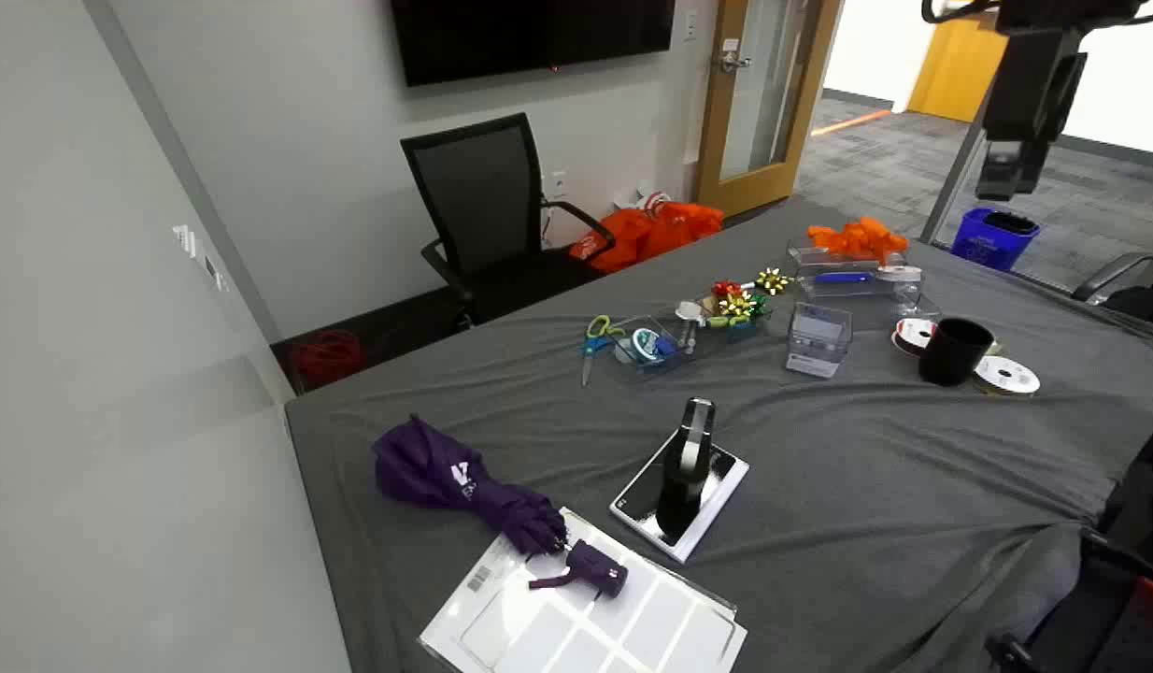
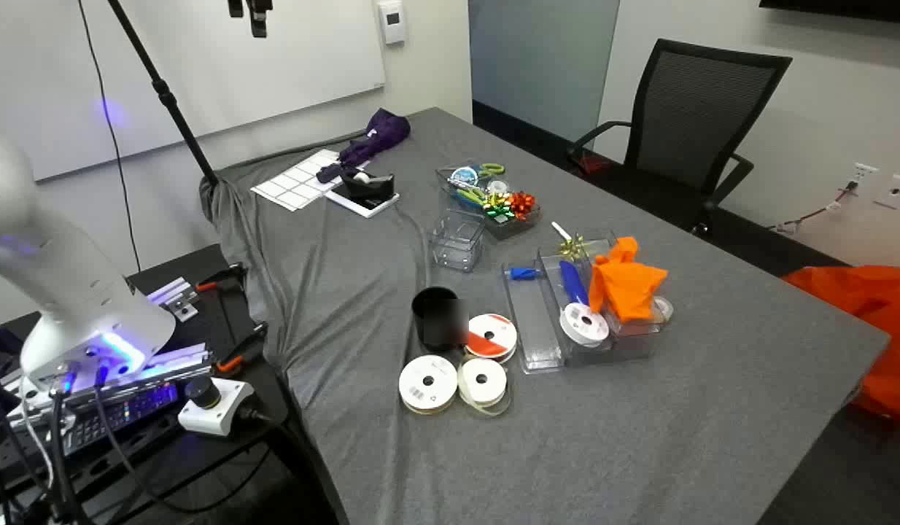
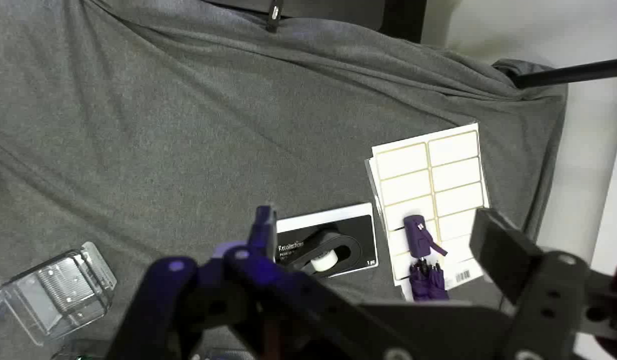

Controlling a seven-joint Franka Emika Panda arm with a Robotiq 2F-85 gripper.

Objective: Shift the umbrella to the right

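Observation:
A folded purple umbrella [image 1: 427,467] lies at the whiteboard end of the grey table. Its handle and wrist strap rest on white label sheets [image 1: 670,645]; its canopy end lies on the cloth. It also shows in an exterior view [image 2: 377,137]. In the wrist view the umbrella's handle [image 3: 416,235] shows between the fingers, far below; most of the canopy is hidden behind the gripper body. My gripper [image 3: 381,235] is open and empty, high above the table. It shows at the top of both exterior views, as the gripper [image 1: 1006,173] and the gripper tips [image 2: 250,16].
A black tape dispenser [image 1: 686,467] stands on a flat black-and-white package [image 1: 723,500] beside the umbrella. Clear bins [image 2: 457,240], ribbon spools [image 2: 428,383], a black cup [image 2: 432,321] and scissors [image 1: 591,348] lie farther along. A whiteboard wall [image 1: 165,402] borders the umbrella's end.

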